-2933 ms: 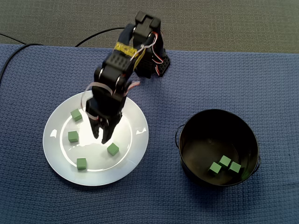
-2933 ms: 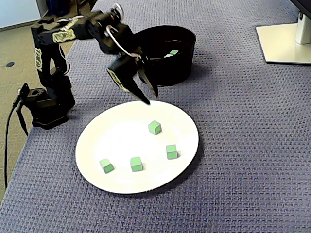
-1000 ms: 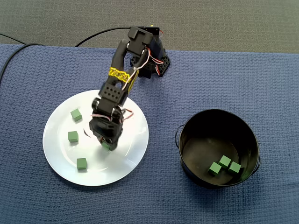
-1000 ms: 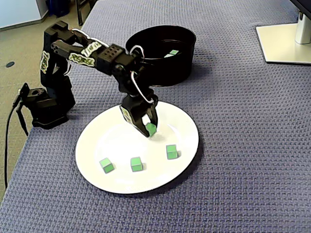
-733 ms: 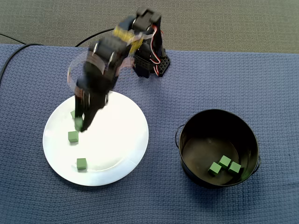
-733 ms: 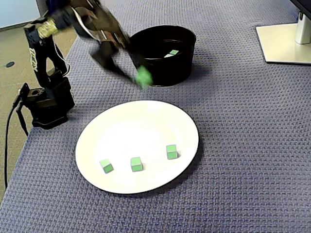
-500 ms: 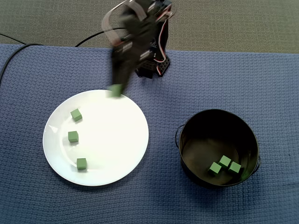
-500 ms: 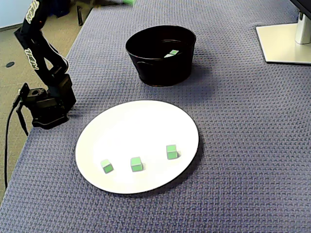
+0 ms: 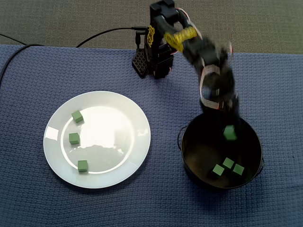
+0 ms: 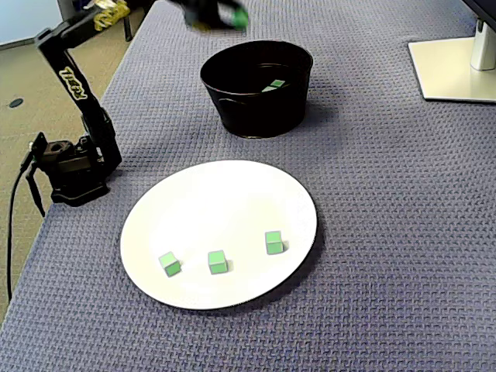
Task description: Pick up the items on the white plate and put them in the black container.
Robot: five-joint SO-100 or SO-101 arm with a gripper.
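Note:
In both fixed views my gripper (image 9: pixel 230 127) (image 10: pixel 235 15) hangs motion-blurred above the black container (image 9: pixel 201 139) (image 10: pixel 248 108), shut on a green cube (image 9: pixel 230 133) (image 10: pixel 241 15). Three green cubes (image 9: pixel 228 163) lie on the container's floor; only two of them (image 10: pixel 275 84) show over the rim in one fixed view. The white plate (image 9: pixel 118 142) (image 10: pixel 201 205) holds three more green cubes (image 9: pixel 74 138) (image 10: pixel 218 261), in a loose line along one side. The gripper is well away from the plate.
The arm's base (image 9: pixel 154 64) (image 10: pixel 70 167) stands at the edge of the blue cloth, with a black cable (image 9: pixel 104 34) running off from it. A white monitor foot (image 10: pixel 457 66) sits at the far right. A small white patch of glare shows on the plate.
The gripper closed on a cube on the plate, lifted it and swung across to above the black container. The plate went from several cubes to three.

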